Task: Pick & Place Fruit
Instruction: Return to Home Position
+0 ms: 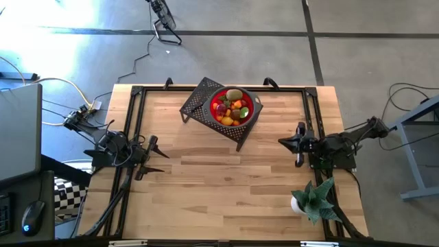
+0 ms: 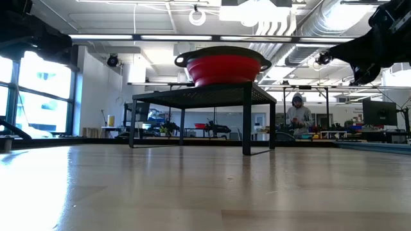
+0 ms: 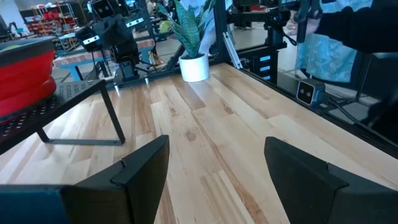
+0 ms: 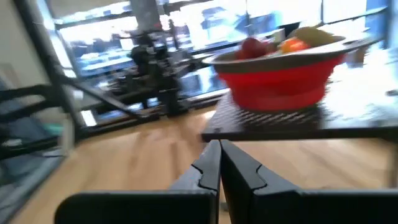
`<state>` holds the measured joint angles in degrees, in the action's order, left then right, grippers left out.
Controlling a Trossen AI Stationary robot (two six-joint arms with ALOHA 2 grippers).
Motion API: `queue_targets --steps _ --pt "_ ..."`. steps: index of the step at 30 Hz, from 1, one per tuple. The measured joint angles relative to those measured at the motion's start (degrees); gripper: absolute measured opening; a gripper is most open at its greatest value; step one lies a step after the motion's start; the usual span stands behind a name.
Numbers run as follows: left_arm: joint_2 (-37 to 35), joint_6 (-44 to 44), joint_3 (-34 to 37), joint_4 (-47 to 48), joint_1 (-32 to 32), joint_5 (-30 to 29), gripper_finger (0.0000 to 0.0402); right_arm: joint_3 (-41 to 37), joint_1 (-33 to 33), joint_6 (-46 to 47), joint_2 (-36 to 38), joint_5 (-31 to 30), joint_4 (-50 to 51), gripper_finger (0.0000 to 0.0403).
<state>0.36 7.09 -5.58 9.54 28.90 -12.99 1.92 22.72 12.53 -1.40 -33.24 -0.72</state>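
Right pincer (image 4: 219,144) pressed together, empty, high over right side of pale wooden table (image 1: 219,192). Left pincer (image 3: 216,146) spread wide, empty, over left side. Small toy fruits (image 1: 232,108), yellow, orange, red, green, brown, heaped in red strainer bowl (image 2: 221,69) on black perforated metal shelf (image 1: 195,101) at back of table, between both arms. None visible on tabletop. Fruits look light, hard, smooth plastic; rounded, likely slippery. Best hold: across widest middle, gentle squeeze.
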Motion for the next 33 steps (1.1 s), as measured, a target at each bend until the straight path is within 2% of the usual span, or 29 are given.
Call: queue_targets --steps 4,33 --pt "-0.01 0.02 0.00 0.00 0.00 -0.02 0.0258 0.04 0.00 -3.57 -0.03 -3.89 0.28 0.0004" --pt "-0.01 0.11 0.09 0.00 0.01 -0.19 0.0258 -0.03 0.00 -5.26 -0.03 -3.91 -0.03 0.0004"
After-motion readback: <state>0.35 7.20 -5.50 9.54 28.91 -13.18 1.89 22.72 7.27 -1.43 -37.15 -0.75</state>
